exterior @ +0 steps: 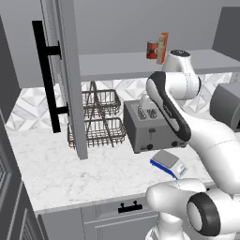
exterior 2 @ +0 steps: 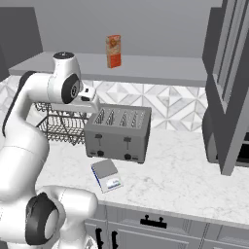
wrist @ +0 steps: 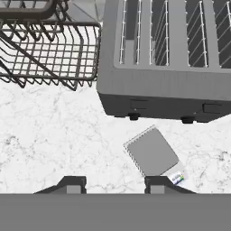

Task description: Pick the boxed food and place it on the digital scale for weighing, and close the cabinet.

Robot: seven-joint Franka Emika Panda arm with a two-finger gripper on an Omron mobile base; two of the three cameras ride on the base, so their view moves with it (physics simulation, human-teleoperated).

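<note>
The boxed food point(exterior: 162, 48) point(exterior 2: 113, 51), a small orange-red carton, stands upright on the inner shelf point(exterior: 117, 64) point(exterior 2: 155, 69) of the open cabinet. The digital scale point(exterior: 168, 163) point(exterior 2: 108, 175) point(wrist: 152, 152) lies flat on the marble counter in front of the toaster. My gripper point(exterior: 144, 104) point(exterior 2: 93, 104) point(wrist: 113, 182) hangs above the toaster's end, well below the shelf, pointing down at the counter. Its fingers point(wrist: 72, 184) stand apart with nothing between them. The cabinet's doors point(exterior: 70, 70) point(exterior 2: 228, 87) stand swung out.
A grey four-slot toaster point(exterior: 150, 126) point(exterior 2: 118, 132) point(wrist: 167, 58) sits behind the scale. Beside it stands a wire basket rack point(exterior: 101, 117) point(exterior 2: 58, 124) point(wrist: 49, 49). A red can point(exterior: 152, 49) stands next to the carton. A dark appliance point(exterior: 227, 105) point(exterior 2: 211, 136) sits on the counter's right end.
</note>
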